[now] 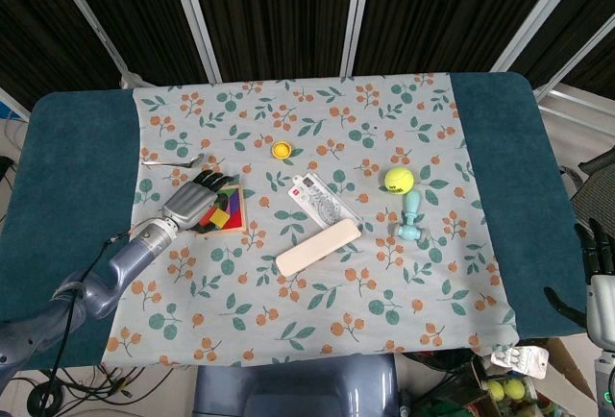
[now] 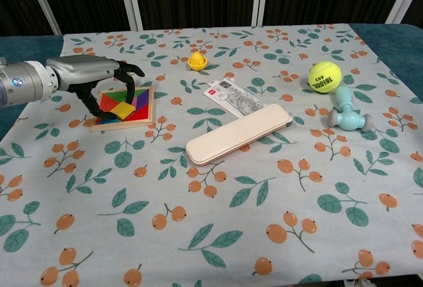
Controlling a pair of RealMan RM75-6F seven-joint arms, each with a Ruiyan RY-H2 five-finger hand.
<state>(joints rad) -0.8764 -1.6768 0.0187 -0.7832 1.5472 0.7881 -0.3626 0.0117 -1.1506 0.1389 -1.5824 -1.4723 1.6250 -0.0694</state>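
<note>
My left hand [image 1: 195,202] [image 2: 99,77] hovers claw-like over the left part of a wooden tangram puzzle [image 1: 229,213] [image 2: 132,108] with coloured pieces. Its dark fingers are spread and curl down toward the tray, and a yellow square piece shows between the thumb and fingertips. Whether the fingertips touch the pieces is unclear. My right hand [image 1: 600,268] hangs off the table's right edge, low in the head view, its fingers apart and holding nothing. The chest view does not show it.
On the floral cloth [image 1: 317,340] lie a beige oblong case [image 1: 318,247] [image 2: 238,133], a white printed packet [image 1: 325,200] [image 2: 234,97], a yellow cap [image 1: 282,151] [image 2: 197,61], a tennis ball [image 1: 399,180] [image 2: 325,77], a teal dumbbell-shaped toy [image 1: 411,217] [image 2: 348,115] and a metal utensil [image 1: 173,160].
</note>
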